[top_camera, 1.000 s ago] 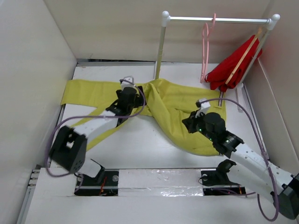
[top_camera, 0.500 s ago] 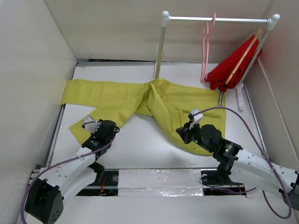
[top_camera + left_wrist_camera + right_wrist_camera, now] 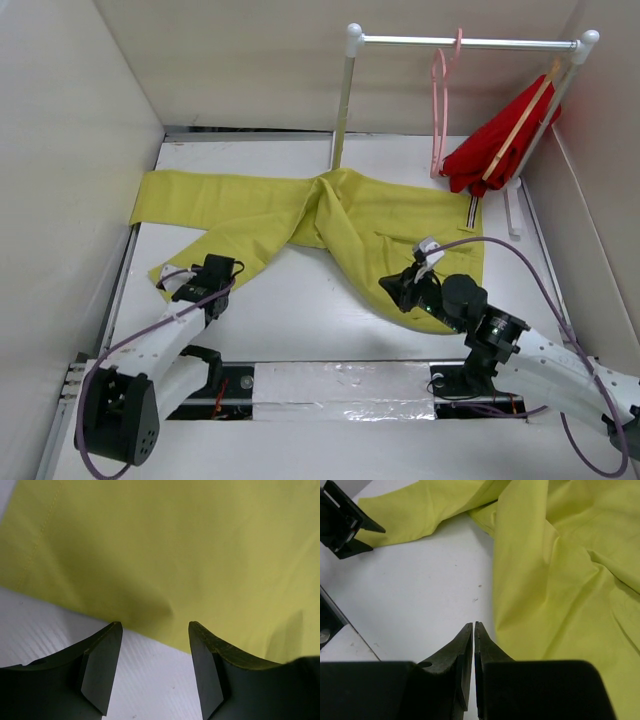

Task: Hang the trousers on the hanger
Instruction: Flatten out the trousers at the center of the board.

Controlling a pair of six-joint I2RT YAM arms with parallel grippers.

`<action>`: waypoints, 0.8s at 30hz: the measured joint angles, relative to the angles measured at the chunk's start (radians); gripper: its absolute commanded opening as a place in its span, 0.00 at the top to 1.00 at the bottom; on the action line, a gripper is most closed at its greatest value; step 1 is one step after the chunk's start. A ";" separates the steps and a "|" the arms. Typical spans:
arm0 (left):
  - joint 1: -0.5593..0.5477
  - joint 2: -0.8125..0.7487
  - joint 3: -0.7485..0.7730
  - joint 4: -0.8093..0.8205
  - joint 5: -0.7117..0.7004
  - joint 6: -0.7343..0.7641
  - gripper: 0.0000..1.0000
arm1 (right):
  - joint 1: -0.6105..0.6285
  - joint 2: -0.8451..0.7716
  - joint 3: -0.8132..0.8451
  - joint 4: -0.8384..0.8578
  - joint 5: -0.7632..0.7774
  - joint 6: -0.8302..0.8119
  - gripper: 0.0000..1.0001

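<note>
Overhead, pink hanger (image 3: 440, 95) hangs; trousers (image 3: 380, 225) lie spread.

This looks like a robot lab's test cell. Two arms, left (image 3: 165, 335) and right (image 3: 545, 355), are bolted at the near edge of a white desk (image 3: 300, 320), and purple cables (image 3: 484, 238) loop off them. Plain white panels (image 3: 70, 130) box the desk in at the left, back and right. A strip of shiny tape (image 3: 340, 385) runs along the near edge between the arm bases. The clothes are set out as props: a small rail (image 3: 465, 42) in the far right corner holds a pink hanger (image 3: 440, 100) and a wooden hanger (image 3: 520, 125) with a red garment (image 3: 490, 150), and yellow trousers (image 3: 380, 225) lie spread on the desk.
</note>
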 measured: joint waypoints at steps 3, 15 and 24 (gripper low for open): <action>0.018 0.072 0.031 0.025 0.008 0.003 0.47 | 0.000 -0.018 -0.022 0.004 -0.014 -0.001 0.89; 0.037 0.193 0.043 0.206 0.008 0.103 1.00 | 0.000 -0.067 -0.047 0.000 -0.022 0.003 0.89; 0.075 0.186 0.105 0.218 -0.070 0.224 1.00 | 0.000 -0.106 -0.093 -0.006 -0.023 0.010 0.89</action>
